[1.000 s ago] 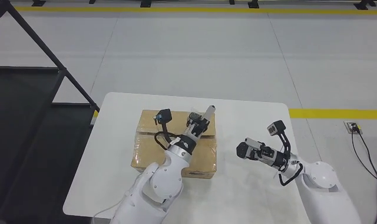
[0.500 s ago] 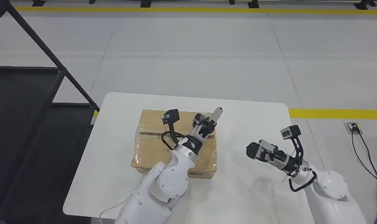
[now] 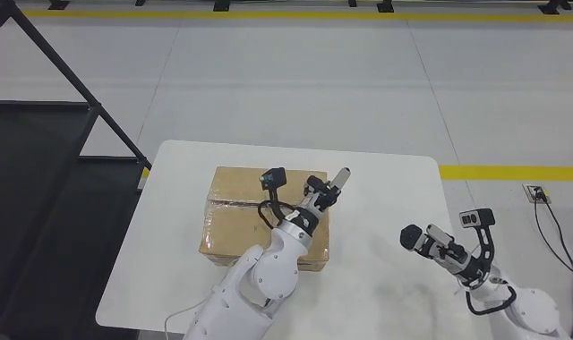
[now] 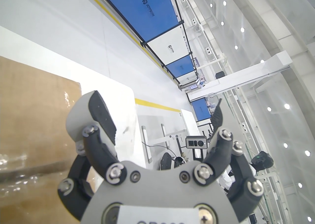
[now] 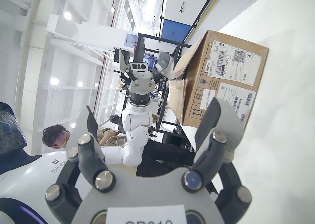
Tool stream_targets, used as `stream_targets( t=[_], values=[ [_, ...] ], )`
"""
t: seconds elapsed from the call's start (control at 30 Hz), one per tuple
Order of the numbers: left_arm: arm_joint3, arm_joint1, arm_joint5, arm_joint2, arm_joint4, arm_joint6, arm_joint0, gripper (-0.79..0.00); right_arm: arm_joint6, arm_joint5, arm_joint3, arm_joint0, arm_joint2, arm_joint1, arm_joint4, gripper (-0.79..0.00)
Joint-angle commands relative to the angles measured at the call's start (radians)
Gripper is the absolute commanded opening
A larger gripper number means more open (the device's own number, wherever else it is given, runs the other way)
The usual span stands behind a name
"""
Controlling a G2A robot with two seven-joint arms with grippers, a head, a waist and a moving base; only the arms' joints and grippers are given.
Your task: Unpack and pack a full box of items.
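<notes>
While the top view shows the cardboard box (image 3: 242, 210) sitting left of centre on the white table (image 3: 385, 188), the left gripper (image 3: 329, 181) hangs over its far right corner with jaws spread and nothing in them, and the right gripper (image 3: 423, 236) is well apart to the right, near the table's near right edge. In the left wrist view the left gripper (image 4: 158, 111) stands wide open and empty, the box (image 4: 32, 111) beside one finger, its top glossy with clear tape (image 4: 14, 161). In the right wrist view the right gripper (image 5: 152, 114) is likewise wide and empty, facing the box (image 5: 192, 92) across the table; a top flap (image 5: 187, 57) is lifted beside the left gripper (image 5: 142, 57), though whether they touch cannot be told. The box looks stiff but probably heavy if full, and the tape is slick, so the loose flap edge seems the best hold. On the side are a large shipping label (image 5: 233, 62) with barcode and square code, a smaller label (image 5: 233, 96) with barcodes, and printed handling marks (image 5: 196, 101). Blue panels (image 5: 177, 29) behind the box carry a logo.
</notes>
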Motion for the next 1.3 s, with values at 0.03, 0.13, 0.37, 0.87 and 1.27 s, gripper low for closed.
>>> stream_targets(
  t=[0.03, 0.13, 0.37, 0.87, 1.27],
  values=[
    [0.013, -0.007, 0.002, 0.008, 0.006, -0.003, -0.002, 0.0, 0.004, -0.003, 0.009, 0.0, 0.001, 0.002, 0.008, 0.0],
    [0.024, -0.014, 0.002, 0.015, 0.012, -0.001, -0.001, 0.0, 0.01, -0.006, 0.02, 0.002, 0.003, 0.005, 0.013, 0.0],
    [0.005, -0.026, -0.016, 0.006, 0.019, 0.018, 0.003, 0.0, 0.027, -0.009, 0.044, 0.017, -0.003, 0.009, 0.027, 0.0],
    [-0.442, 0.037, -0.018, -0.497, -0.07, -0.04, 0.25, 0.0, 0.087, 0.072, 0.063, 0.262, -0.166, -0.003, 0.061, 0.0],
    [-0.462, 0.074, -0.108, -0.898, -0.311, -0.234, 0.496, 0.0, 0.055, 0.192, 0.13, 0.552, -0.502, -0.059, -0.126, 0.0]
  ],
)
